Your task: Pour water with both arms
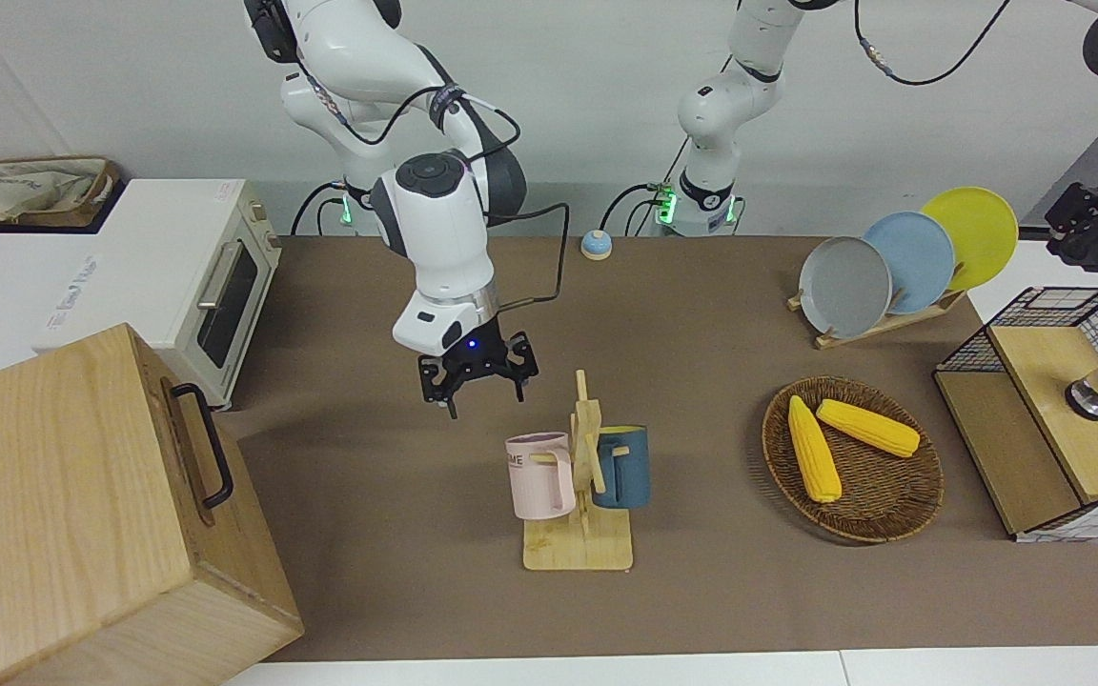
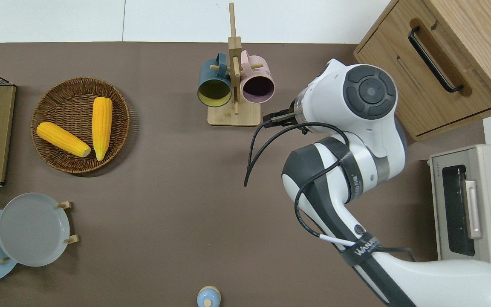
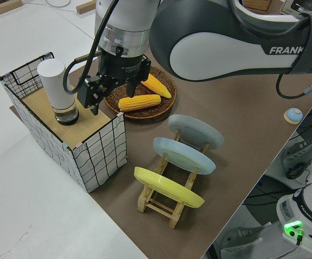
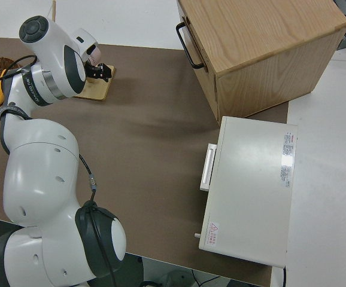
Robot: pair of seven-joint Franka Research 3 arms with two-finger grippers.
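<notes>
Our right gripper (image 1: 477, 379), fingers spread and empty, hangs beside the pink mug (image 1: 540, 475); we judge a careless approach could topple the mug rack (image 1: 579, 548).

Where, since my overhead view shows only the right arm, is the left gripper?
Observer: The left gripper hangs beside a white cylinder at the left arm's end of the table; the left side view shows it.
Operator: What does the cylinder stand on?
Observer: It stands upright on the wooden top of the wire box.
Operator: The wrist hides the right gripper from me. Is it open?
Observer: Yes. In the front view the right gripper is open and empty, close to the pink mug hanging on the mug rack.
</notes>
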